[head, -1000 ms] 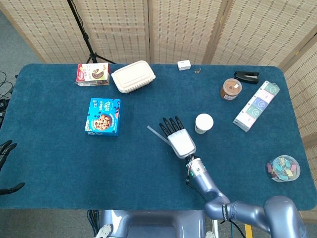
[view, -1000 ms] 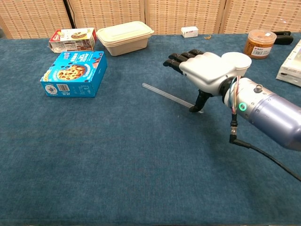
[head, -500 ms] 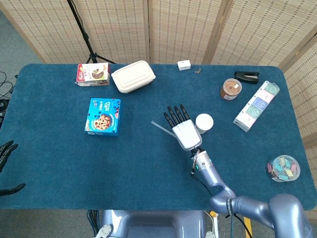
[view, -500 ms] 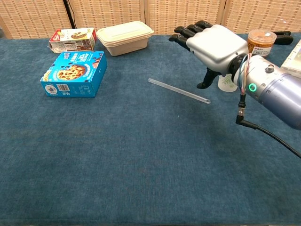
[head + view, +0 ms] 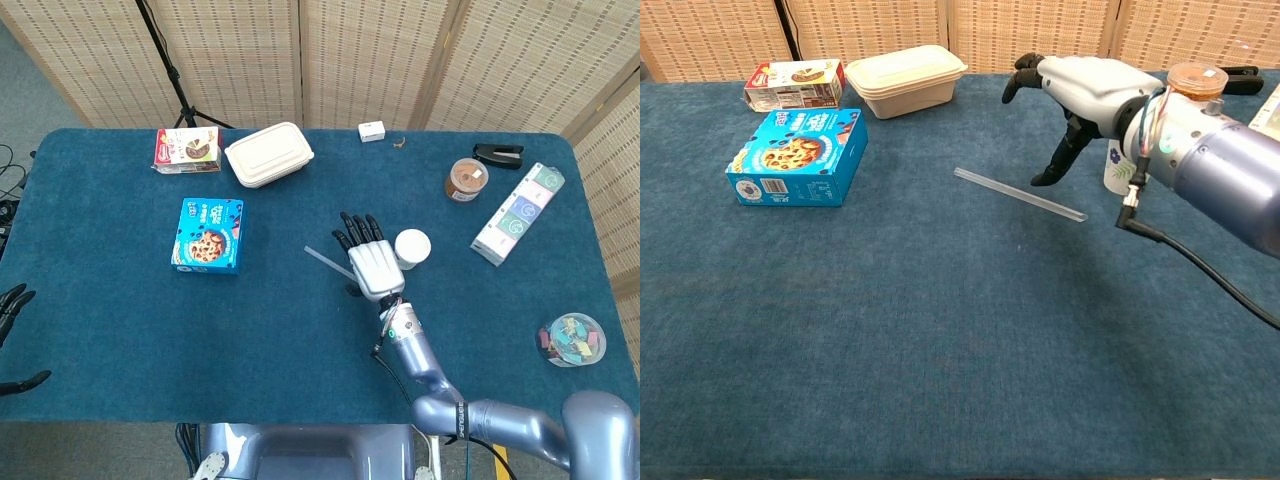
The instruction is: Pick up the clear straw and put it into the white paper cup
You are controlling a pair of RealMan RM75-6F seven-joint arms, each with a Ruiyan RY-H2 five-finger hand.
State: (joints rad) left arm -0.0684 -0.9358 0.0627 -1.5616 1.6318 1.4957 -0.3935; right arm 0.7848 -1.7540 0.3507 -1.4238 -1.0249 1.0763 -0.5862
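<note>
The clear straw lies flat on the blue tablecloth, running from upper left to lower right; in the head view only its left end shows. My right hand hovers just above the straw's right half, fingers spread, thumb pointing down, holding nothing. From above, the right hand covers the straw's right part. The white paper cup stands upright just right of the hand, and the wrist partly hides the cup in the chest view. My left hand sits at the table's left edge, fingers apart and empty.
A blue cookie box, a beige lidded container and a small snack box sit at the left and back. A brown jar, a black stapler, a long packet and a tub of clips lie to the right.
My right hand moved away from the straw's right end, rose and swung towards the cup. The straw shifted slightly up and right, then stayed flat on the cloth.
</note>
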